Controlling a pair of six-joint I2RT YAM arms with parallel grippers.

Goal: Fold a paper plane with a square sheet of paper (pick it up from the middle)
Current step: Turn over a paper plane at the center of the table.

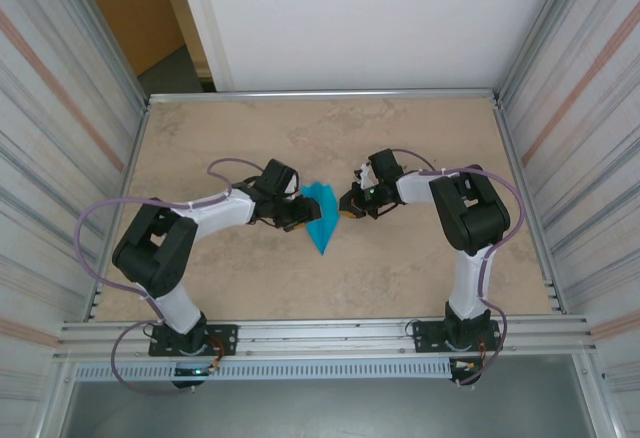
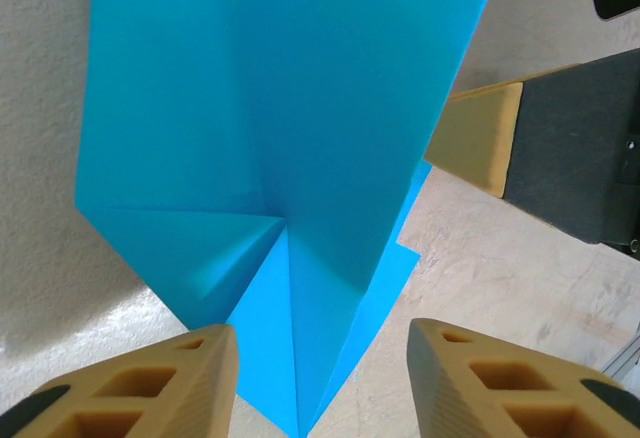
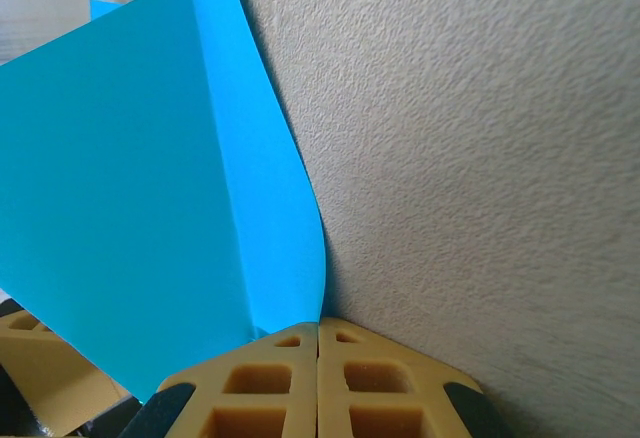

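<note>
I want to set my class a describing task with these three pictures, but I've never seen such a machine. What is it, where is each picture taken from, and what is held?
These are two robot arms bolted at the near edge of a beige table. One picture looks down from above; the other two come from a camera on each wrist. Between the arms is a teal-blue sheet of paper, already folded partway to a point. The right gripper is shut, pinching the paper's edge. The left gripper is open, its fingers either side of the pointed end without gripping it.
</note>
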